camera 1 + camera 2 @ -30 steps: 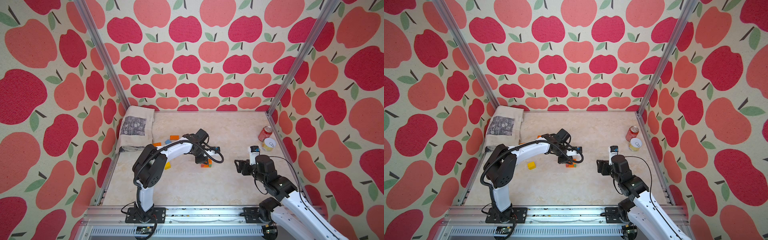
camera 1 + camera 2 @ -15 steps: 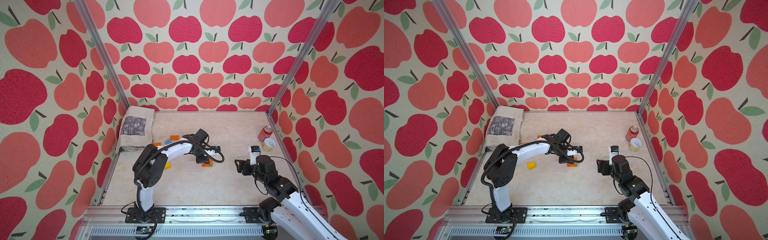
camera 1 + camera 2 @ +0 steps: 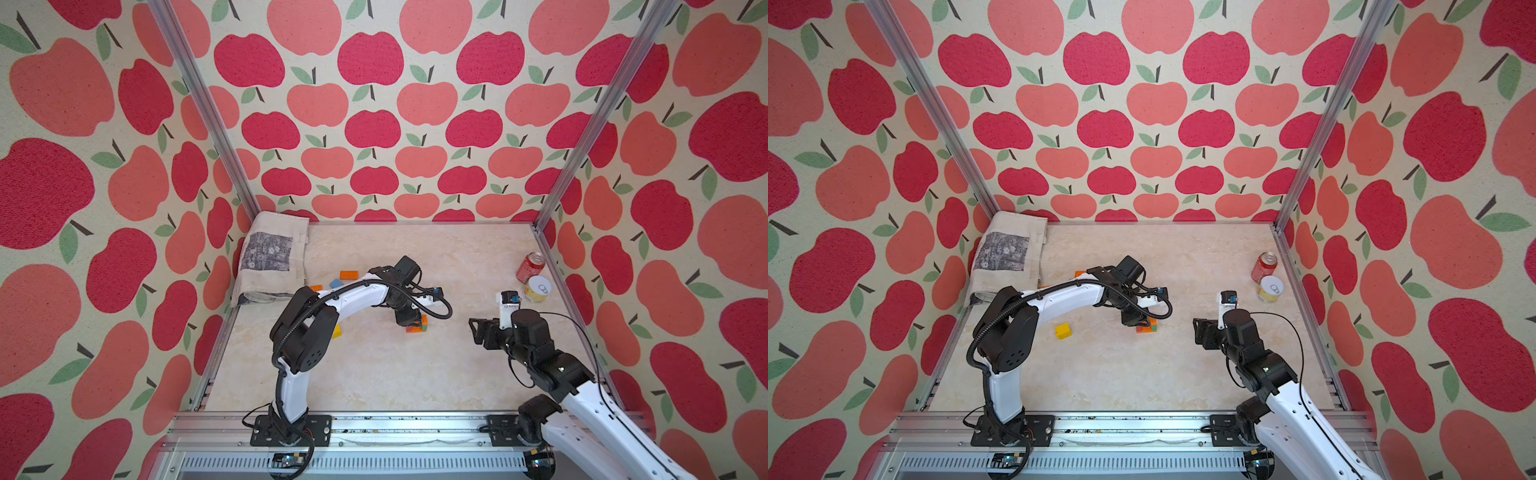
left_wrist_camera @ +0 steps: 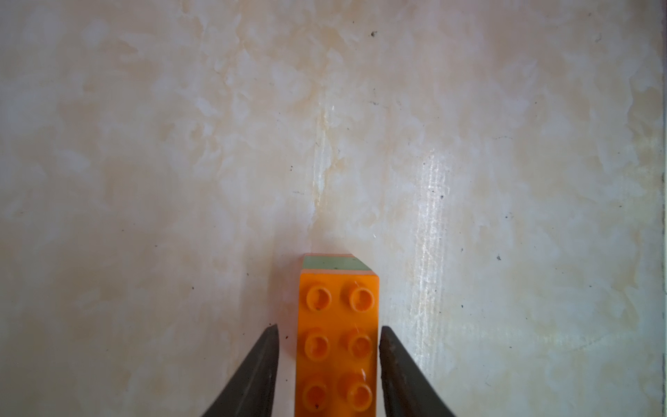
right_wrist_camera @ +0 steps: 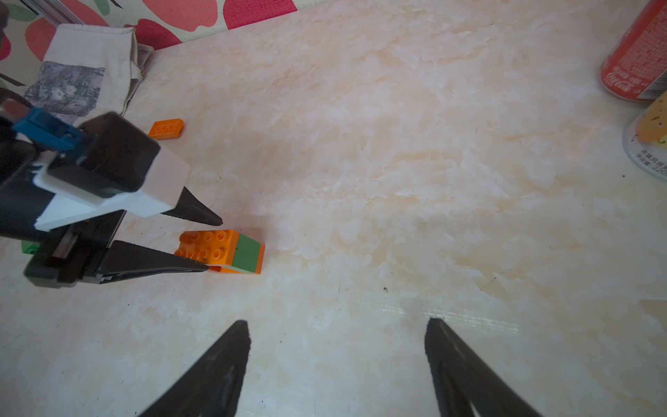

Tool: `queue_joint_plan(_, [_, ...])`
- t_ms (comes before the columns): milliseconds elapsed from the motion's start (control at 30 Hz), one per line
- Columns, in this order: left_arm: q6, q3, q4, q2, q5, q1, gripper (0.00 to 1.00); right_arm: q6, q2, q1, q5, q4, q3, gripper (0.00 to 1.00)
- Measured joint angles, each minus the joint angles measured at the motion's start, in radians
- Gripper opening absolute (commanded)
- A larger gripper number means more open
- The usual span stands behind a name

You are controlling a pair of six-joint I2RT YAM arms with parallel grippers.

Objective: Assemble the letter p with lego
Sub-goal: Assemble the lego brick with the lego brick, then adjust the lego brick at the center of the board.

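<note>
The joined lego (image 4: 337, 343) is an orange studded brick on a green one, with orange beneath; it rests on the marble floor near the middle (image 3: 417, 326) (image 3: 1147, 327) (image 5: 220, 251). My left gripper (image 4: 328, 330) (image 3: 409, 321) (image 5: 213, 244) straddles it, open, with a thin gap on one side. Loose lego lie around the left arm: an orange brick (image 3: 348, 274) (image 5: 166, 129), a light blue one (image 3: 336, 284) and a yellow one (image 3: 1063, 331). My right gripper (image 5: 337, 325) (image 3: 476, 330) hovers open and empty, to the right of the stack.
A red soda can (image 3: 530, 267) and a yellow-labelled tin (image 3: 536, 289) stand by the right wall. A folded printed cloth (image 3: 274, 257) lies in the back left corner. Apple-patterned walls and metal posts close in three sides.
The left gripper's jaws have parted from the orange brick, which stays on the stack. Only the left arm has visibly shifted, slightly to the right.
</note>
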Motion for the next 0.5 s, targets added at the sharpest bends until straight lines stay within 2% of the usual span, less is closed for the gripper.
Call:
queue_joint_plan(200, [-0.077, -0.11, 0.116, -0.128, -0.005, 0.001, 0.75, 0.0, 0.0, 0.0, -0.003, 0.003, -0.001, 0.8])
queue_joint_plan(367, [-0.235, -0.253, 0.27, -0.319, -0.033, 0.035, 0.73, 0.0, 0.0, 0.0, -0.022, 0.003, -0.001, 0.8])
queue_joint_plan(500, [-0.405, -0.367, 0.37, -0.456, -0.129, 0.1, 0.73, 0.0, 0.004, 0.0, -0.056, 0.003, -0.001, 0.8])
